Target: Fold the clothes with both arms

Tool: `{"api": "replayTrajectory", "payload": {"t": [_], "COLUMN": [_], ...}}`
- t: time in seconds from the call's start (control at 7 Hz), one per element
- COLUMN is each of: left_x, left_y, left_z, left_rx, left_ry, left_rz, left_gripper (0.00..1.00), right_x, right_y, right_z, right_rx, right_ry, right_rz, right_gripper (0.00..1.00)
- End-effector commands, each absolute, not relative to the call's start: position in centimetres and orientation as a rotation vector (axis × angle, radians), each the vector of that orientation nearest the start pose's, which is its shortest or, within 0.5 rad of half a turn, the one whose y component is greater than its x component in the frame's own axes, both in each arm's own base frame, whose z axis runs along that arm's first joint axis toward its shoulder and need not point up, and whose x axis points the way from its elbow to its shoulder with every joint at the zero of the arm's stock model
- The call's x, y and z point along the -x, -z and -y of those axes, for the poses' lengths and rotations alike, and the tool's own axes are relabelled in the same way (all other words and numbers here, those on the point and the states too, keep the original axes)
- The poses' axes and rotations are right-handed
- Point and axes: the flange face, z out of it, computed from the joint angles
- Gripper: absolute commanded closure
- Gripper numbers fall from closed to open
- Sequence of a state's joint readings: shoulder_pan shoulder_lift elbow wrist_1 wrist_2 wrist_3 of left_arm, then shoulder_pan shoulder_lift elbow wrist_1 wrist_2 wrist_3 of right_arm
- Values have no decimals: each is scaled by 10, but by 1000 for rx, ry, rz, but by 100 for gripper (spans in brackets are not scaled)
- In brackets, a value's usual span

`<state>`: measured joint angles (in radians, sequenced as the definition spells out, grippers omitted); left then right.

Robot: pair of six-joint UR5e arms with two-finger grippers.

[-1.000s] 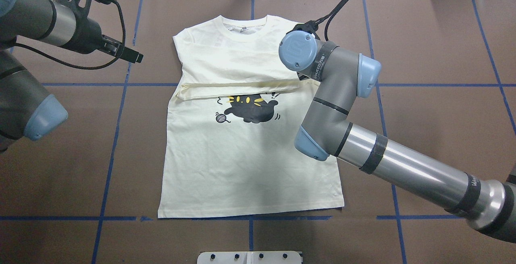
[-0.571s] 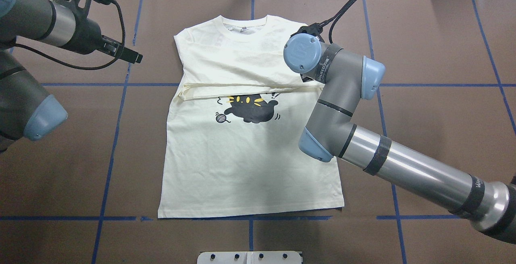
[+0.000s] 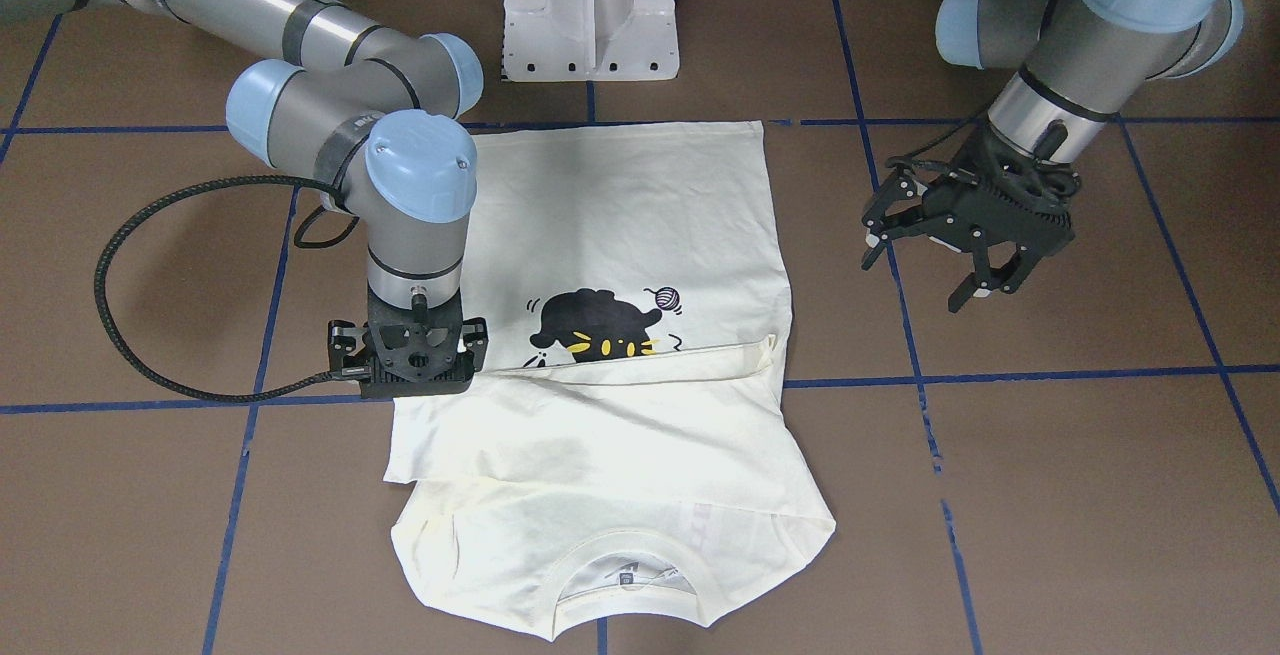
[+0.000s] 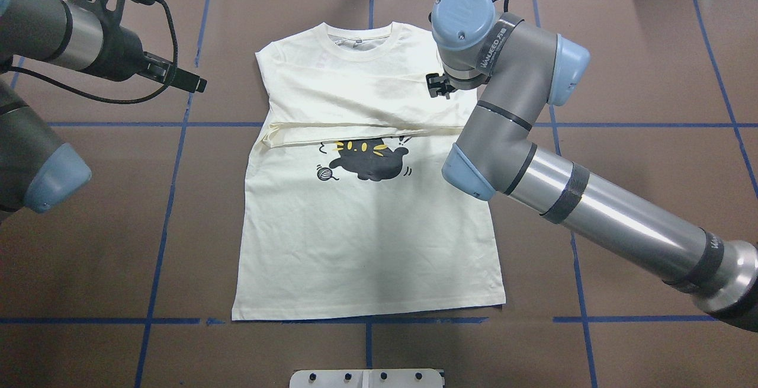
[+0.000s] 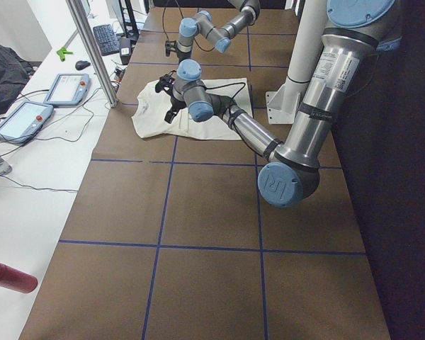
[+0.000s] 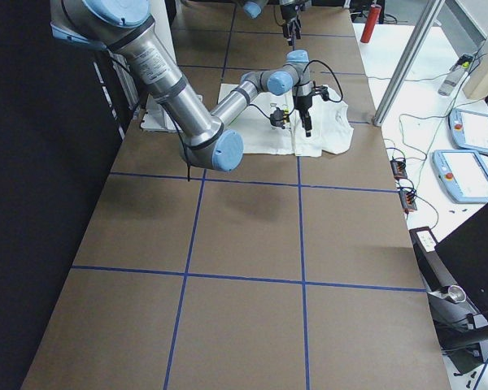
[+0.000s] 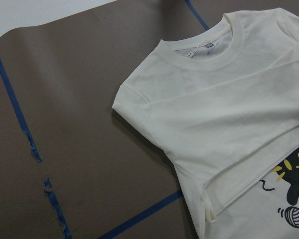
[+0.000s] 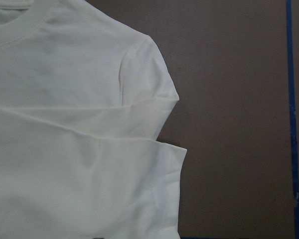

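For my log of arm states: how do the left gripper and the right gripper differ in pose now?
The left gripper hangs tilted over the table, beside the shirt; the right gripper is tilted too, over the shirt's edge. The left gripper is spread open; the right gripper is opening. Both are black.

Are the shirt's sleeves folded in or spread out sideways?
Folded in: the sleeves lie flat across the chest of the shirt, reaching the cat print.
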<state>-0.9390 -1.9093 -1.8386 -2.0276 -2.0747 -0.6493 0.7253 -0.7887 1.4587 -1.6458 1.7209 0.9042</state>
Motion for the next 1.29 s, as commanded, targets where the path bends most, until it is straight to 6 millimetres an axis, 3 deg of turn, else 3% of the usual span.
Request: {"api": "replayTrajectory", "payload": {"t": [0.0, 0.29, 0.43, 0.57, 0.71, 0.86, 1.0, 1.14], "left_x": [-284, -307, -315, -325, -327, -339, -367, -393], "left_y": [-287, -307, -325, -350, -371, -382, -379, -382], "left_z": [506, 476, 456, 429, 402, 381, 351, 320], "left_rx": [-501, -423, -398, -382, -324, -297, -252, -224], "left_ry": [-158, -138, -111, -57, 36, 53, 94, 114], "left_rz": [-1037, -1067, -1095, -1126, -1177, -1161, -1171, -1163], "left_gripper": [0, 0, 0, 3, 20, 26, 27, 27], "right_x": [445, 403, 395, 403, 402, 408, 410, 412], "right_y": [-242, -256, -257, -289, -320, -336, -330, -330], "right_z": [545, 445, 399, 361, 327, 295, 279, 275], "right_rx": [-278, -217, -151, -68, -39, -76, -41, -36], "right_ry": [-130, -256, -348, -444, -544, -577, -613, -625], "right_rz": [738, 872, 955, 1019, 1070, 1045, 1063, 1065], "right_gripper": [0, 0, 0, 1, 4, 5, 7, 8]}}
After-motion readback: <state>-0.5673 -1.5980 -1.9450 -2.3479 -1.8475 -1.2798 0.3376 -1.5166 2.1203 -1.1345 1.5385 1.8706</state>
